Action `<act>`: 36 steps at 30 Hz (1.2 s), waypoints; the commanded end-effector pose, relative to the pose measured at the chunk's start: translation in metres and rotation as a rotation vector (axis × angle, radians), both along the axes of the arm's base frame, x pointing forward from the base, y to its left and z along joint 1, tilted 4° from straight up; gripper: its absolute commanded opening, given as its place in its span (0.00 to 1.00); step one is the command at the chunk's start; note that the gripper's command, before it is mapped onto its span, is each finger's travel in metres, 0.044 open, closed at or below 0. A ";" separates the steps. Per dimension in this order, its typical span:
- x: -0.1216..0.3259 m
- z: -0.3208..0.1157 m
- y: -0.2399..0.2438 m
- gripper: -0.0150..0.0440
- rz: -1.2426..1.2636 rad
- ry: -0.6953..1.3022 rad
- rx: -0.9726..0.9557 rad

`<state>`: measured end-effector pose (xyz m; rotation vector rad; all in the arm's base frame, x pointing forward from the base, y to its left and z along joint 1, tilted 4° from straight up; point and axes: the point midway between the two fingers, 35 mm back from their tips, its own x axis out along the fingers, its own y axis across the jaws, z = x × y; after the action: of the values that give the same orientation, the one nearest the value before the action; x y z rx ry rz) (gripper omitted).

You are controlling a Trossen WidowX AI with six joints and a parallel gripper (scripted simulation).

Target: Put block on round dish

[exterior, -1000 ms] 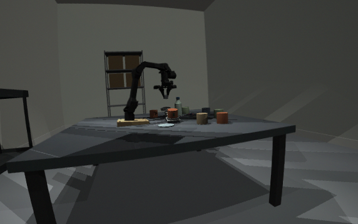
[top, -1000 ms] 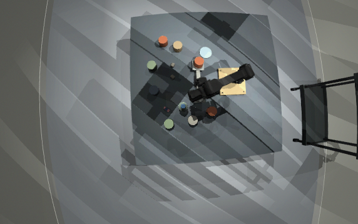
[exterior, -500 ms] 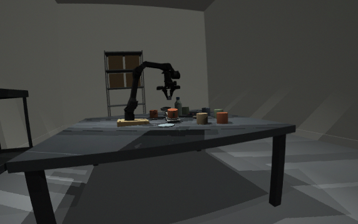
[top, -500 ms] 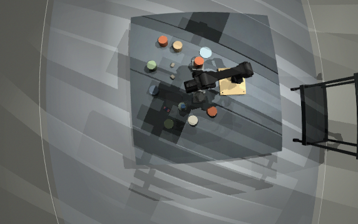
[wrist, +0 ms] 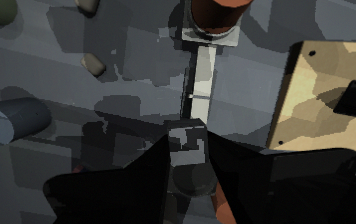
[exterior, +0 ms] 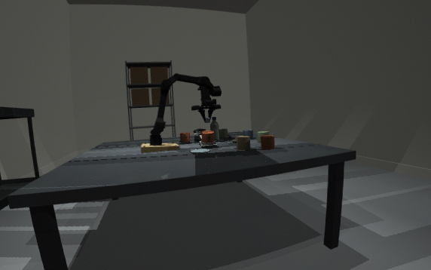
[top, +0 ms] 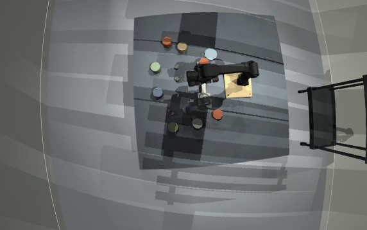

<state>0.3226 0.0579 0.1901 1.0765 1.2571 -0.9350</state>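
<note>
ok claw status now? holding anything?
Claw: closed on the small grey block, lifted above the balance's empty end pad.
</note>
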 end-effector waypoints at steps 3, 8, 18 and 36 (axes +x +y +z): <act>0.003 -0.007 -0.020 0.25 0.007 0.003 0.001; 0.005 -0.011 -0.037 0.25 0.010 -0.001 0.000; 0.008 -0.021 -0.069 0.25 0.015 -0.004 -0.005; -0.003 -0.039 -0.136 0.25 -0.023 0.009 -0.022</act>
<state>0.3236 -0.0693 0.1572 1.0768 1.2309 -0.9655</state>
